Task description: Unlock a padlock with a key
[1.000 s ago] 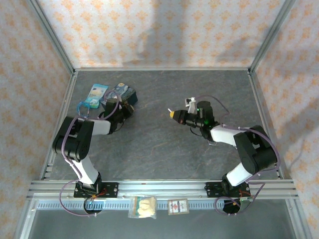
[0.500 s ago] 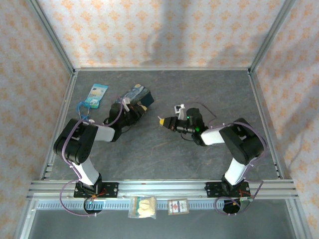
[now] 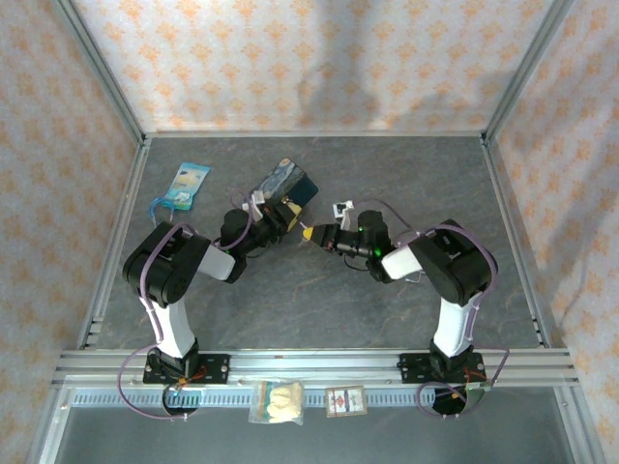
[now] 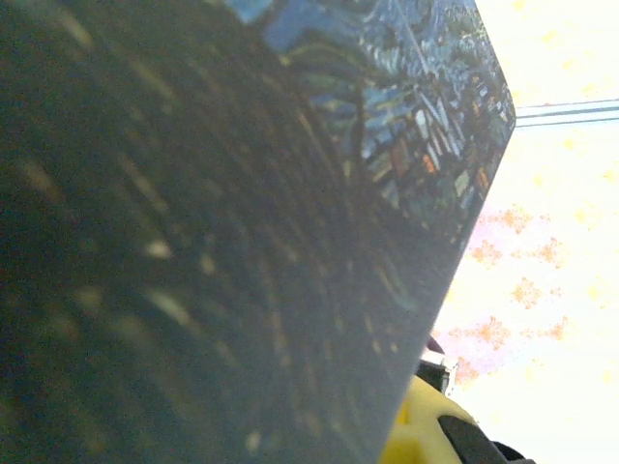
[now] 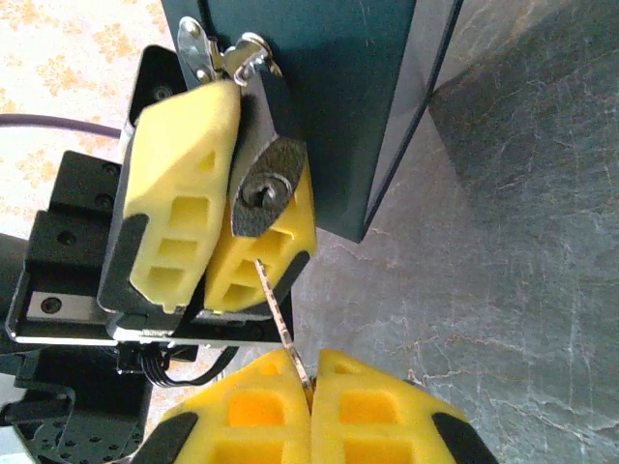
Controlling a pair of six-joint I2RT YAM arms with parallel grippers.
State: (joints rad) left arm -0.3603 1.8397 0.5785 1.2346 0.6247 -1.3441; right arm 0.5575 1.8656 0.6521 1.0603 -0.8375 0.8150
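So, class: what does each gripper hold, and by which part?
Left gripper clamps the padlock by its body; right gripper pinches the key by its head end.

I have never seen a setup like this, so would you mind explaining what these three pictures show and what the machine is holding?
These are two robot arms bolted at the near edge of a table. One picture looks down from above; the other two come from cameras on each wrist. The left arm's jaws are shut on a small dark padlock, which hangs from a clasp on a blue painted tin. The right arm's jaws are shut on a thin key, aimed at the keyhole but not yet in it. The left wrist camera sees the tin's painted side up close. A blue packet lies at the far left.
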